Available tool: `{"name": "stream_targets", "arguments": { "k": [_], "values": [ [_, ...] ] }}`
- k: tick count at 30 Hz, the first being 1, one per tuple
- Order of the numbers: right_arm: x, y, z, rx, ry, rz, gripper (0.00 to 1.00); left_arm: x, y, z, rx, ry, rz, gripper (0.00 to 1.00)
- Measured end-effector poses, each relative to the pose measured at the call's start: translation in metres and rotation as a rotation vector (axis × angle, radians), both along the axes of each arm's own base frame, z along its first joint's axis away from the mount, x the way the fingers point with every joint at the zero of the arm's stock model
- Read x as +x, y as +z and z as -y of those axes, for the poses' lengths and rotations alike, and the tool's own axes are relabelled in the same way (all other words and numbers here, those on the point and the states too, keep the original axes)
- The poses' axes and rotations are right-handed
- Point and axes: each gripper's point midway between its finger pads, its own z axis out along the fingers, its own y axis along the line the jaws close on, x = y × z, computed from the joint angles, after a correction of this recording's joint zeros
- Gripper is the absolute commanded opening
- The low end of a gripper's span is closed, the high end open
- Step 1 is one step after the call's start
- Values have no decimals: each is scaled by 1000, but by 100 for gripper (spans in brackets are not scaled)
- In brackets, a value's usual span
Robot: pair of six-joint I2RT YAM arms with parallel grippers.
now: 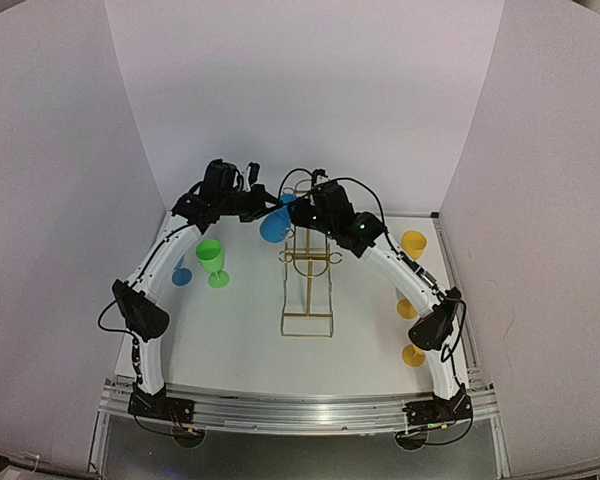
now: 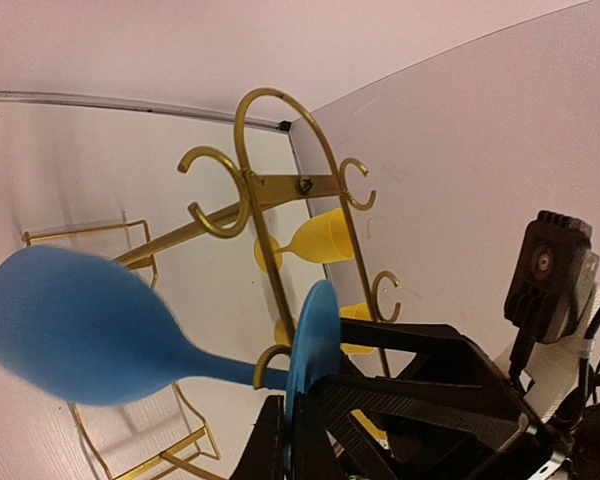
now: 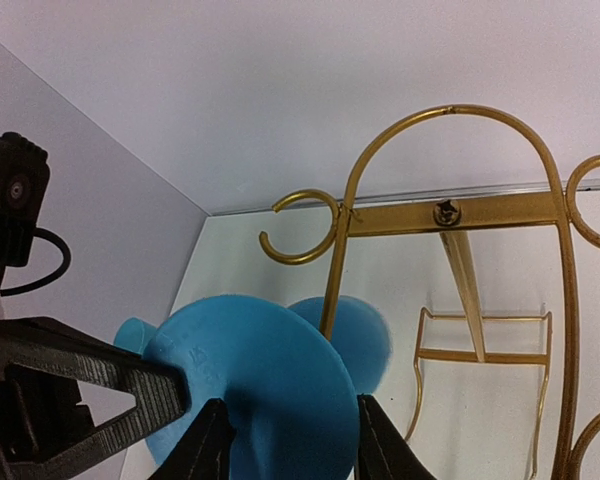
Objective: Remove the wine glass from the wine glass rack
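While left pincer [image 2: 315, 410] clamps one blue wine glass [image 2: 80, 325], whether right pincer [image 3: 290, 440] grips is unclear; one rack [image 3: 480, 213]; six glasses [image 1: 212, 255].

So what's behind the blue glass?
Behind the blue wine glass stands the gold rack, with a yellow glass beyond it. The blue foot covers part of another yellow glass.

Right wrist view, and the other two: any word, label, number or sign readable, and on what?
No readable text anywhere.
Foot of the blue wine glass, right wrist view: what may be faint raised marks, too small and blurred to read.
The wine glass rack: none.
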Motion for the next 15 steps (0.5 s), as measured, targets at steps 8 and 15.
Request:
{"name": "stream_targets", "arguments": {
  "k": [8,15],
  "values": [
    [1,2,1,0,-2,10,39,1,5,1,-14,0,11,0],
    [2,0,2,-11,-7,13,45,4,1,0,-46,-4,-19,0]
  ]
}}
